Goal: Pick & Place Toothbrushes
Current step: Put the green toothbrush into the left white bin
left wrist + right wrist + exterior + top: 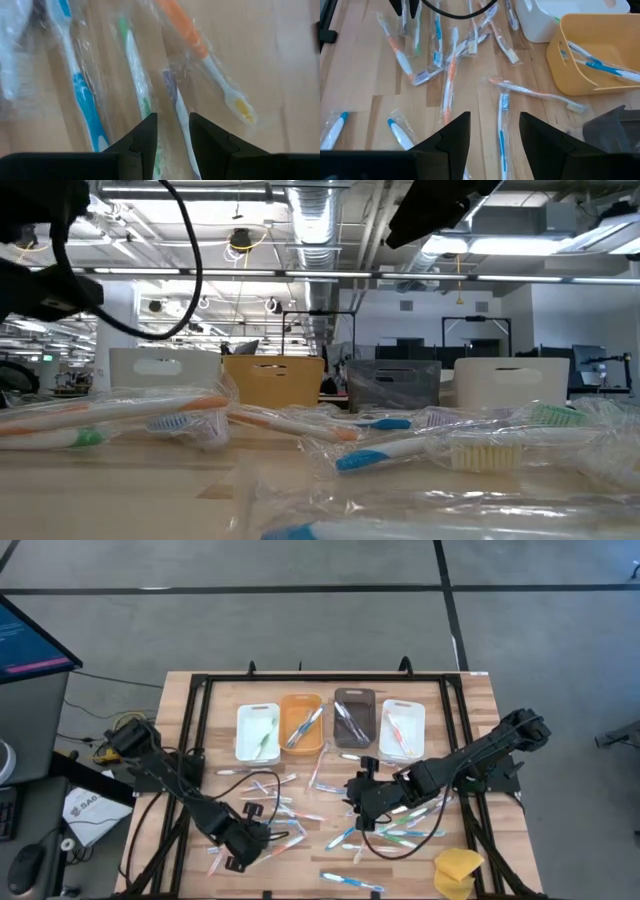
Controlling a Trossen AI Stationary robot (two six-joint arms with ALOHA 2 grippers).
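Toothbrushes (290, 820) in clear wrappers lie scattered across the tabletop (180, 710), a few already in the four bins (330, 725). Left claw (172, 142), part open and empty, straddles a purple-handled brush (175, 100); right claw (495, 135) hovers part open, empty. Judged light, stiff, slippery in film: grip mid-handle

Open workshop hall, grey floor (300, 565).
Exposed ceiling ducts (320, 220), strip lights (300, 275), desk monitors (420, 350) behind the wooden bench (480, 700).
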